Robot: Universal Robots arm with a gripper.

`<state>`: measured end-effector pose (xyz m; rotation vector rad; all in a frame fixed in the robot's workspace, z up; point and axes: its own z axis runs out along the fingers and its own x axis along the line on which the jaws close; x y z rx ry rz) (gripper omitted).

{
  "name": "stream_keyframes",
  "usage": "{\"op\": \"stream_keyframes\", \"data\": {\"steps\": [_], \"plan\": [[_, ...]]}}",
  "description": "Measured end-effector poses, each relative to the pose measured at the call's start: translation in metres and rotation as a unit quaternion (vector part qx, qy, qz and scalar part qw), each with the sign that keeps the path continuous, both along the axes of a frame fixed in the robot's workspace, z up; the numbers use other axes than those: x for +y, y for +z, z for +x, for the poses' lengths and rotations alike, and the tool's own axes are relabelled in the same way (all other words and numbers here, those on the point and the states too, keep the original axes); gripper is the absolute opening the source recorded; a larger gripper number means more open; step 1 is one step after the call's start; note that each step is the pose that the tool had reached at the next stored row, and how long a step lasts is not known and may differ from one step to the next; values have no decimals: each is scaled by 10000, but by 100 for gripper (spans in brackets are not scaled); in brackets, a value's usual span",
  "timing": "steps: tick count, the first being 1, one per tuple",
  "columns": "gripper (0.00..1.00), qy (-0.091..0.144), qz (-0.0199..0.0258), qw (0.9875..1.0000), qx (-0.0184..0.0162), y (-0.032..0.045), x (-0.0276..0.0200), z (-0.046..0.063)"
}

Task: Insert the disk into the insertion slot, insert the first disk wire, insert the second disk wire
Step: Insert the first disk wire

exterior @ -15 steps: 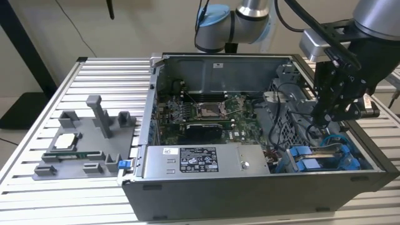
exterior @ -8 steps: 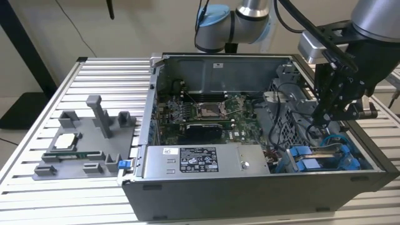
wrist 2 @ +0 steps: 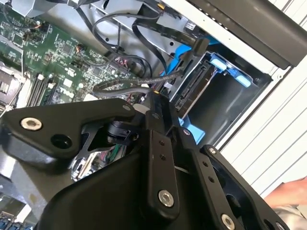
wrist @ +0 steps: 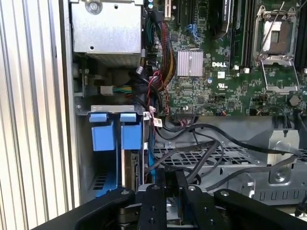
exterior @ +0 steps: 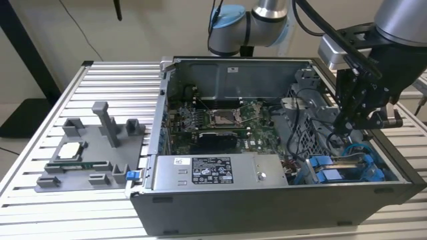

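Note:
The disk (wrist 2: 191, 92) stands on edge inside the insertion slot (wrist 2: 233, 98), framed by its blue carrier; its edge (wrist: 130, 168) sits below two blue tabs (wrist: 114, 137). In the exterior view the slot (exterior: 337, 172) lies at the case's front right corner. My gripper (exterior: 343, 131) hangs just above it. In both wrist views the fingertips are drawn together, and a grey disk wire (wrist 2: 120, 89) runs to the gripper (wrist 2: 152, 101). A black wire with its connector (wrist 2: 196, 48) reaches the disk's edge. Black wires also pass right by the gripper (wrist: 171, 175).
The open case holds a green motherboard (exterior: 220, 122) and a grey labelled power-supply box (exterior: 213, 172). Loose black cables (wrist: 230, 139) lie over the perforated metal beside the bay. A grey fixture (exterior: 93, 150) stands on the slatted table. A person's hand (wrist 2: 290, 194) shows outside the case.

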<state>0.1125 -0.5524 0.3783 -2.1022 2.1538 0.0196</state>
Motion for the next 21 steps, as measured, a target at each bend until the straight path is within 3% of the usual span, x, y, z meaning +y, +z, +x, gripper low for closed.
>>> {"op": "stream_keyframes", "data": {"steps": [8, 21], "plan": [[0, 0, 0, 10000, 0, -16, -44, 41], [0, 0, 0, 10000, 42, -98, -190, 189]]}}
